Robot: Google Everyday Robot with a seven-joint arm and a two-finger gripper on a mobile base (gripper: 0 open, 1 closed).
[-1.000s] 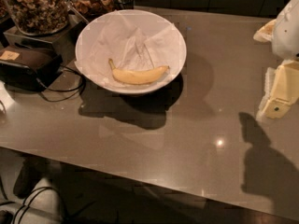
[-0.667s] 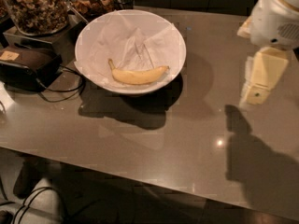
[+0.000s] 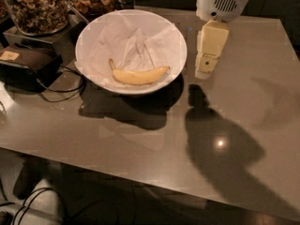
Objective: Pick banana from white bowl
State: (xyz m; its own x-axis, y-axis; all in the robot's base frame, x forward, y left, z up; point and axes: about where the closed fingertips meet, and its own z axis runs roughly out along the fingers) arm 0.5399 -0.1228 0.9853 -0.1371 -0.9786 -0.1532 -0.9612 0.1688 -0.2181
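Observation:
A yellow banana (image 3: 138, 75) lies curved in the front part of the white bowl (image 3: 96, 29), which is lined with crumpled white paper and stands on the grey table's left half. My gripper (image 3: 206, 68) hangs from the white arm housing (image 3: 223, 2) just to the right of the bowl's rim, above the table top, apart from the banana. Its cream finger (image 3: 211, 48) points down. It holds nothing that I can see.
Glass jars of nuts (image 3: 33, 6) stand behind the bowl at the far left. A dark box (image 3: 26, 64) with cables sits left of the bowl. The table's front edge (image 3: 154, 179) runs across the bottom, with floor and cables below.
The arm and gripper have moved left across the table, from the right edge to just beside the bowl's right rim. The banana and bowl have not moved.

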